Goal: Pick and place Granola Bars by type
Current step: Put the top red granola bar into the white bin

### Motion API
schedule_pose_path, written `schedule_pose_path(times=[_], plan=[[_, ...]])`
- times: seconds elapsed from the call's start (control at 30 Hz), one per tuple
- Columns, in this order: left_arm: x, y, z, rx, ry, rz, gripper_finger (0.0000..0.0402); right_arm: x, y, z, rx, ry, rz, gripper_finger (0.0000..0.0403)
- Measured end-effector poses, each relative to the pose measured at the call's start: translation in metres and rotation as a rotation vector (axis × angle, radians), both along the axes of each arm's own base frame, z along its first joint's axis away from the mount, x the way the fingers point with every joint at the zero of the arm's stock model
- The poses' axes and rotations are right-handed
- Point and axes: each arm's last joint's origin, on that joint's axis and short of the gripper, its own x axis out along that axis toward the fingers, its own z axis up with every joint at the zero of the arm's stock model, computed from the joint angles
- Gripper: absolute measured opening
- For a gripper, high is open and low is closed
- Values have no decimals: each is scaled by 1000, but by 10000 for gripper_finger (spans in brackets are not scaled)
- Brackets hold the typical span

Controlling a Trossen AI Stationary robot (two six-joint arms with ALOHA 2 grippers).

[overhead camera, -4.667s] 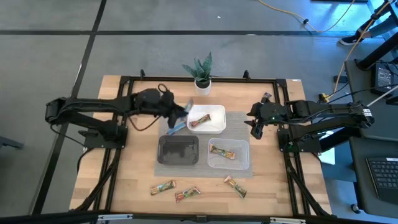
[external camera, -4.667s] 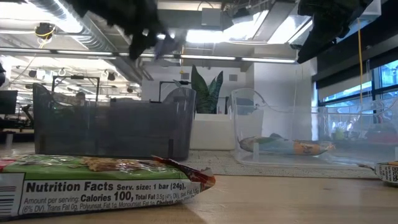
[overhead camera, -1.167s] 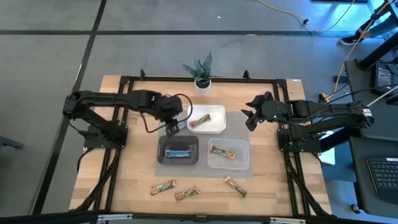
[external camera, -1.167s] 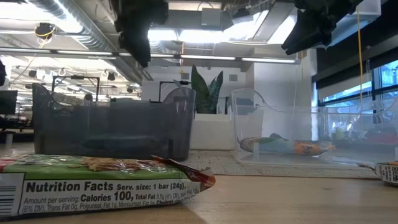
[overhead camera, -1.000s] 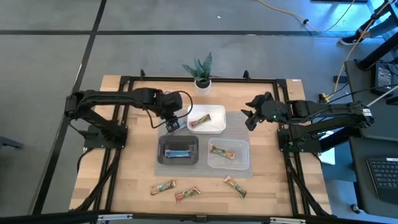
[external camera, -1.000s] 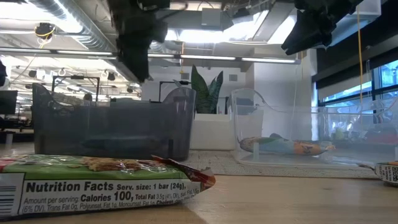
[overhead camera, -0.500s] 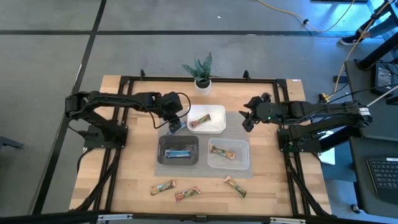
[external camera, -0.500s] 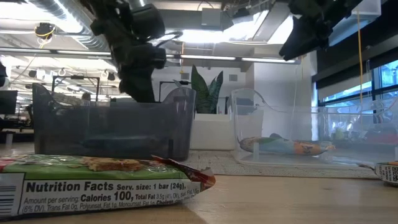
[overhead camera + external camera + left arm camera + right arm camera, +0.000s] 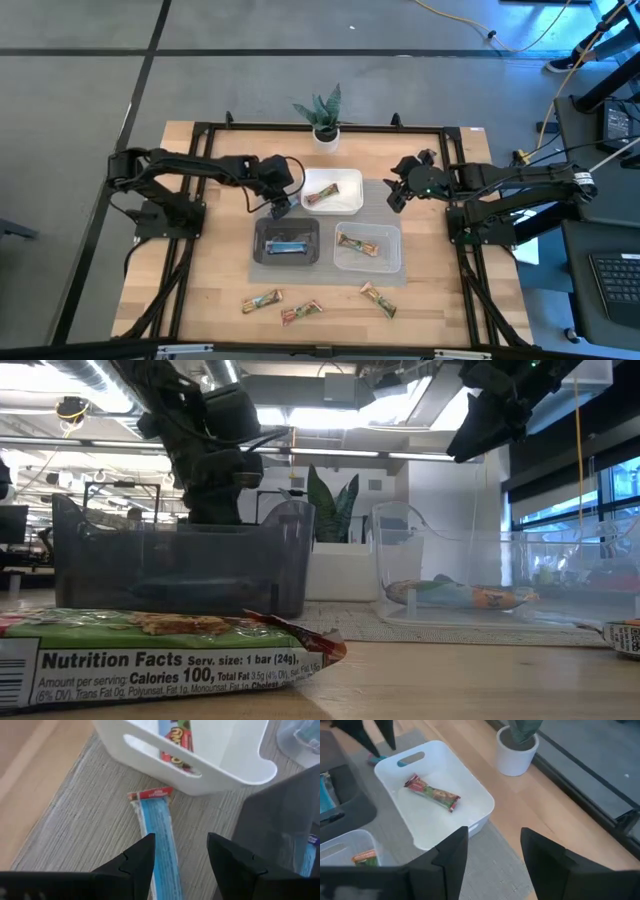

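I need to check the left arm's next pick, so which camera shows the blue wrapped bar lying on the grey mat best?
The left wrist view: the blue wrapped bar lies flat on the grey mat, just beyond the open left gripper. In the high view that gripper covers it; the right wrist view shows one end; the low view shows none.

Bar [image 9: 159, 837] on mat [image 9: 80, 830] beside tray [image 9: 220, 755]; left tool [image 9: 177, 857] above.

Grey floor [image 9: 80, 90] surrounds the table; ceiling lights [image 9: 330, 415] glow overhead.
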Motion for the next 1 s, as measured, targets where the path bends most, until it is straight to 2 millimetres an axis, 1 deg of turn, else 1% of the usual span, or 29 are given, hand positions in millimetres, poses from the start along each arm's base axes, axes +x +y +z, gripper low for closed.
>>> schedule_pose_path(times=[0.2, 0.3, 0.47, 0.6, 1.0], plan=[[5, -3, -15, -17, 9, -26, 171, 0, -1, 0, -20, -2, -21, 186], [7, -6, -23, -20, 41, -45, 171, 0, -1, 0, -21, -1, -21, 186], [14, -10, -33, -8, 53, -67, 173, 0, -1, 0, -21, -1, -21, 186], [17, -11, -36, 15, 54, -65, 172, 0, -1, 0, -22, 0, -21, 186], [14, -9, -34, 45, 63, -40, 171, 0, -1, 0, -22, 1, -20, 186]])
